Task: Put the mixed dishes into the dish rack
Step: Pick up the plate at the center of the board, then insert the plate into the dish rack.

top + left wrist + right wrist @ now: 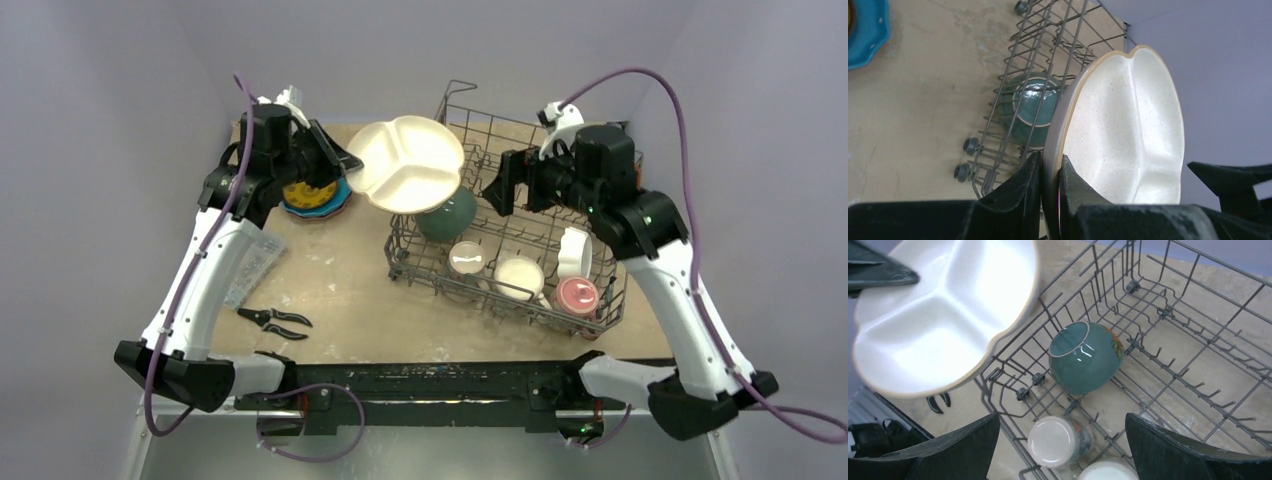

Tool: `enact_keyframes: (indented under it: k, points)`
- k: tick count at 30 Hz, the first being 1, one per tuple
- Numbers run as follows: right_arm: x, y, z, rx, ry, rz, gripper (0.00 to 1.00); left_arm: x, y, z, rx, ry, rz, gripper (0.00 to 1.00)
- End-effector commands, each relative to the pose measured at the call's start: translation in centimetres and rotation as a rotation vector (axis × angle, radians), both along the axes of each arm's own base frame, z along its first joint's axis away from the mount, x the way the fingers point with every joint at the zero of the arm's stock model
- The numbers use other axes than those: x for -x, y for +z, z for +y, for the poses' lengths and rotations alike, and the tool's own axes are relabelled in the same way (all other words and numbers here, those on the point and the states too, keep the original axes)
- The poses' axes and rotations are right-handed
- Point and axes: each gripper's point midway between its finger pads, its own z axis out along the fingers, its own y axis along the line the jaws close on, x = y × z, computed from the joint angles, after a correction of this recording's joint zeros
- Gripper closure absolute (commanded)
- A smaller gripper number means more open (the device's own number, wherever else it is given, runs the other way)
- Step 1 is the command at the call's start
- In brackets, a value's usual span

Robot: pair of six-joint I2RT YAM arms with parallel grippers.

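Divided plate (410, 163) pinched by its rim, over the left end of the dish rack (403, 243), near the counter's (340, 270) far edge.

My left fingers (1020, 192) are nearly closed on the plate's rim. It hangs above the teal bowl (447, 215) lying in the rack. My right fingers (963, 447) are spread wide and hold nothing. I judge it best to tip the plate on edge, aim for the free tines (1198, 385) beyond the bowl, lower slowly, and release only once it is seated.

The beige desk (350, 285) carries a grey wire dish rack (400, 262) on the right, a stack of plates (335, 201) at far left, and nearer a clear box (252, 262) and black-handled pliers (275, 320).
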Motion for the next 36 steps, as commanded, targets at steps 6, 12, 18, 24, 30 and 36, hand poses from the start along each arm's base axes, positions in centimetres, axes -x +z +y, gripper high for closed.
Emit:
enact_keyframes:
  k: [6,12,18,24,30,36]
  points:
    - [7.0,5.0,4.7,0.019,0.278,-0.370,0.02,3.3,5.2,-1.0,0.163,0.013,0.061,1.00]
    - [9.3,5.9,9.2,0.214,0.380,-0.473,0.02,4.6,4.7,-1.7,0.188,-0.010,0.112,1.00]
    - [10.8,3.8,13.6,0.532,0.526,-0.591,0.07,6.3,4.2,-2.1,0.199,-0.046,0.168,1.00]
    - [9.0,1.5,13.5,0.781,0.514,-0.640,0.13,7.4,3.7,-1.7,0.174,-0.054,0.189,1.00]
    - [6.9,-0.3,11.5,1.045,0.421,-0.661,0.14,8.1,3.2,-1.9,0.166,-0.084,0.229,1.00]
    - [6.6,0.4,12.5,0.997,0.413,-0.714,0.26,8.1,3.5,-2.4,0.184,-0.102,0.240,1.00]
